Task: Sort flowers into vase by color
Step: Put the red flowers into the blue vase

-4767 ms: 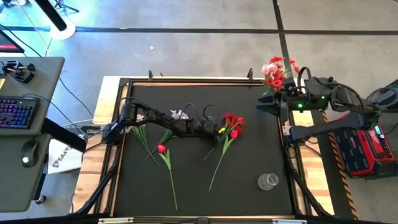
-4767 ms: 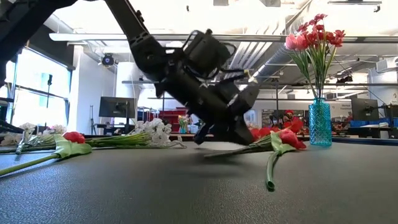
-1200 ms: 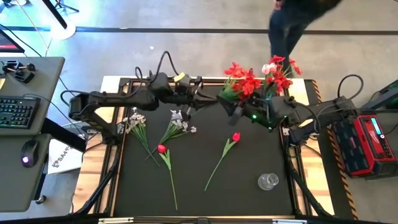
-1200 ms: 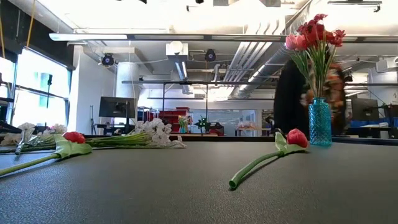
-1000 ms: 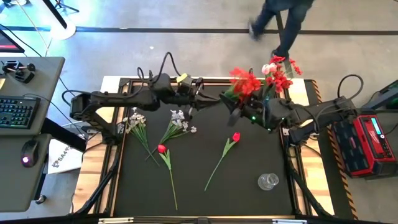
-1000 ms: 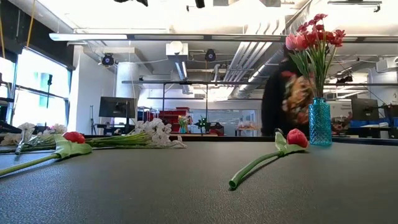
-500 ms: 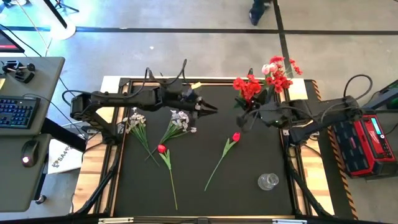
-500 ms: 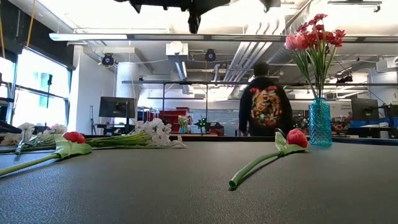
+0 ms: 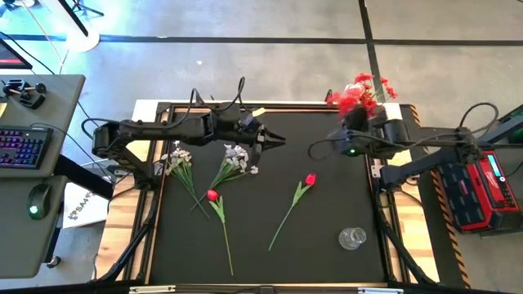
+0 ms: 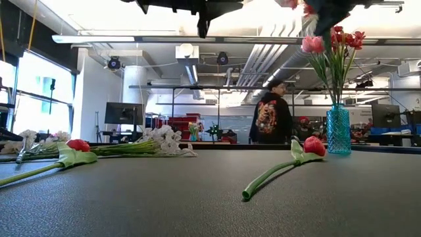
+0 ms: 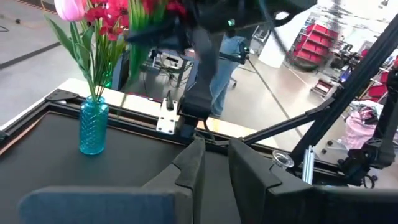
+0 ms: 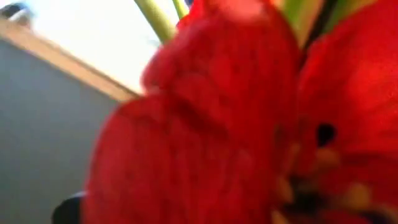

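A teal vase at the table's far right corner holds pink and red flowers. My right gripper hovers beside it, shut on a red blossom cluster that fills the right wrist view. My left gripper hangs open over the far middle with nothing between its fingers. Two red buds and two white sprays lie flat on the mat on their stems. My right gripper holds the red blossom cluster somewhere below its blossoms. The gripper's own body hides the contact from above, and the blossoms hide it in the wrist view. The cluster is lifted clear of the table, high beside the vase's flowers.
A clear glass stands near the table's right front. The mat's raised frame runs along the far edge. A person walks in the room beyond the table. A desk with a keyboard stands off the table's left side.
My right gripper has carried the red cluster toward the table's far right corner, up to the vase, and has turned as it went. My left gripper has stayed over the far middle, tipped down a little, and now stands apart from the cluster. A person has walked away behind the table.
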`<state>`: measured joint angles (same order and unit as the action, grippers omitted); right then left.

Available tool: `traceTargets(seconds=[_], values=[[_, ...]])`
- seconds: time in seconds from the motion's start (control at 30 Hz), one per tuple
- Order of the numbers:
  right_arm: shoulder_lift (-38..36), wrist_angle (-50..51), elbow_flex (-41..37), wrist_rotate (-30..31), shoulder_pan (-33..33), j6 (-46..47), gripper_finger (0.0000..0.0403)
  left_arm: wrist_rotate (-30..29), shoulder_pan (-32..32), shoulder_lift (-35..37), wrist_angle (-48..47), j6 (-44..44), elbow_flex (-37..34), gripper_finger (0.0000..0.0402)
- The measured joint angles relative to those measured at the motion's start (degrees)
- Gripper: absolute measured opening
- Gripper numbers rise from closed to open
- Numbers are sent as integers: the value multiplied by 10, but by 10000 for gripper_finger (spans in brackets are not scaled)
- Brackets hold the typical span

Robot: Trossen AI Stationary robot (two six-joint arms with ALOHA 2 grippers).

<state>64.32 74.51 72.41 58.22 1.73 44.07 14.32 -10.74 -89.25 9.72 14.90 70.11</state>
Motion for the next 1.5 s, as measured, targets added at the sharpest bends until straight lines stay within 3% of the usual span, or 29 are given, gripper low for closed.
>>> traceTargets(seconds=[0.33, 0.57, 1.17, 1.5], values=[[-97, 5, -49, 93, -33, 30, 0, -43, 7, 0, 1, 0, 0, 60], [-112, -122, -100, 91, -63, -71, 0, -64, 7, 0, 5, 0, 0, 60], [-112, -146, -180, 3, -144, -36, 0, -65, 13, 0, -9, 10, 0, 60], [-112, -218, -215, -55, -208, -85, 0, -66, 14, 0, -9, 10, 0, 60]])
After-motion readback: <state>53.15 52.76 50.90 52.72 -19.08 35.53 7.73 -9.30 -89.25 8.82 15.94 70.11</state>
